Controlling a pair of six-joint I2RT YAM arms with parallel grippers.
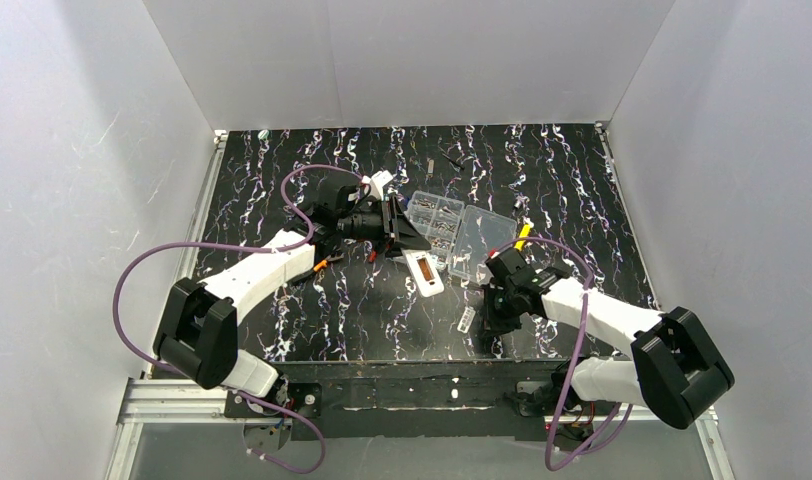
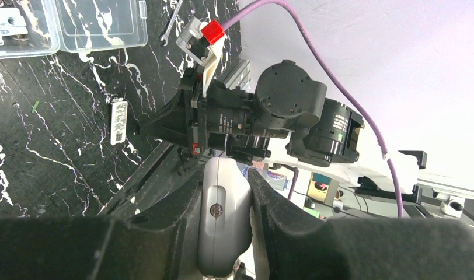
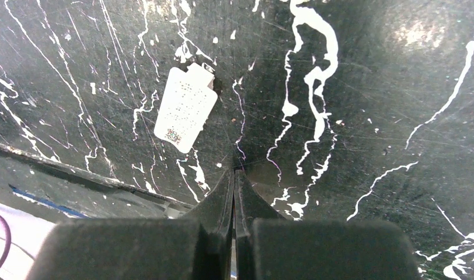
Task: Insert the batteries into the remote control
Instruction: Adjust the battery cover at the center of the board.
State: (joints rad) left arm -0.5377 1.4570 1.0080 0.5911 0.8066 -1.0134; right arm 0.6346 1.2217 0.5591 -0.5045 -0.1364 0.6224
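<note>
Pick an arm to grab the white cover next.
Right, probably. The right pincer is shut and empty near the white cover; the left pincer is clamped on the remote. The remote is held recess-up.

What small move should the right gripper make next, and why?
Probably open and shift toward the small white cover piece. The right gripper is shut on nothing, its tips are at the bare table, and the piece lies apart, just beside them.

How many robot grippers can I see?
2. The left gripper grips the remote control mid-table; the right gripper, shut, is near the table's front edge beside a small white piece.
</note>
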